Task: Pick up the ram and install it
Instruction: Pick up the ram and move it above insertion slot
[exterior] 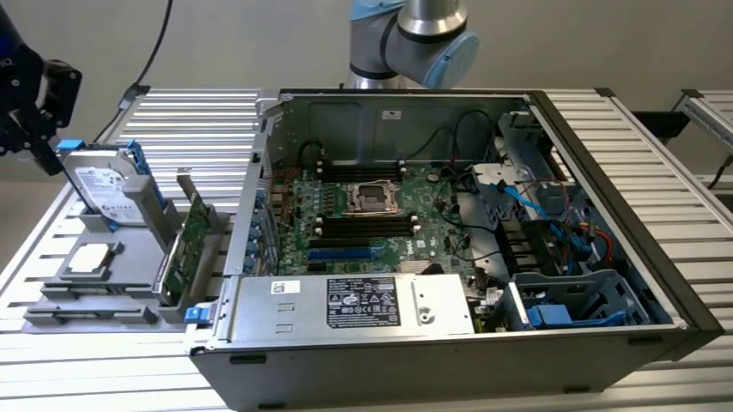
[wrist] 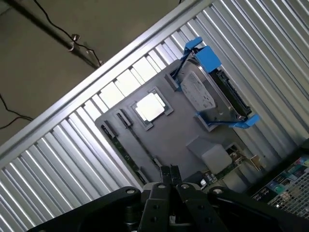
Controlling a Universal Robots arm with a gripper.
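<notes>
One ram stick [wrist: 123, 147] sits along the grey tray's [wrist: 178, 130] edge on the worktop [wrist: 72, 159], near the hand [wrist: 170, 170], pressed together and empty; likely light, stiff, fragile, so pinch its bare board edges.

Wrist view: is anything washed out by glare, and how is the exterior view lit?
Wrist view: the processor glares almost white on the grey tray; the shut pincer looks dark. Exterior view: soft, even light, with the computer case shadowed inside toward the exterior view's right.
</notes>
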